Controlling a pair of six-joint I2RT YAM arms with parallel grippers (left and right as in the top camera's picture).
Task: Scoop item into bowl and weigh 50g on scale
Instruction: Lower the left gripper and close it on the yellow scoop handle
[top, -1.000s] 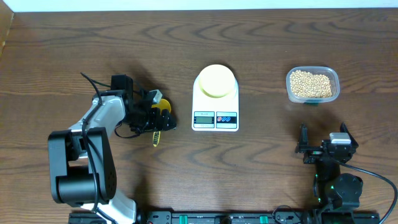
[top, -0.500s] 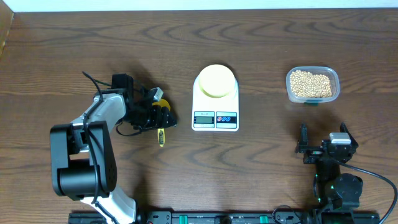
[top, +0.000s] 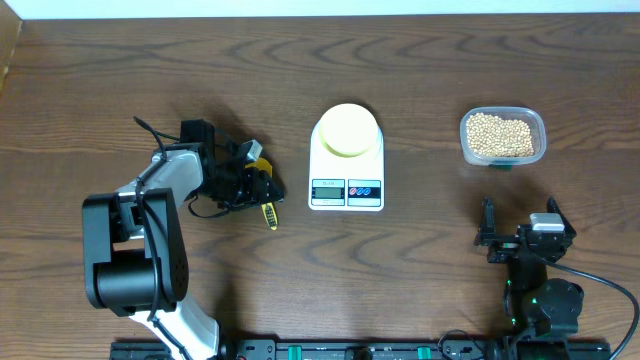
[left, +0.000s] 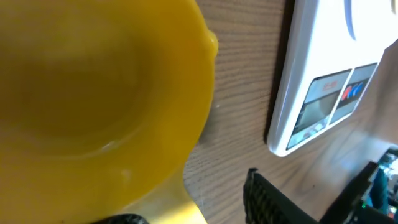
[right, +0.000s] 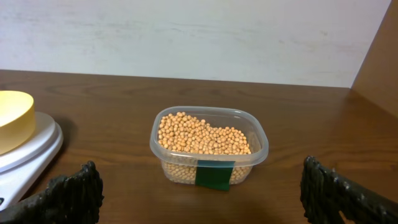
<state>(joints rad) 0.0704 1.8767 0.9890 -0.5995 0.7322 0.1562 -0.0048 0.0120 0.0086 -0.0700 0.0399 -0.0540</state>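
Your right fingers (right: 68, 193) stand wide apart and empty at the near right, facing the beans (right: 205, 140) in the tub (right: 261, 149). Your left fingers (left: 273, 199) are at the scoop (left: 93, 93), left of the scale (top: 346, 190); whether they grip it, you cannot tell. The bowl (top: 348, 130) sits on the scale.

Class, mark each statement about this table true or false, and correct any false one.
1. The pale-yellow bowl stands on the white scale. True.
2. The beans are in the bowl. False: they fill the clear tub, to the right of the scale.
3. The right gripper has its fingers shut on the tub. False: they stand wide open, apart from the tub.
4. The yellow scoop is at the left gripper, to the left of the scale. True.
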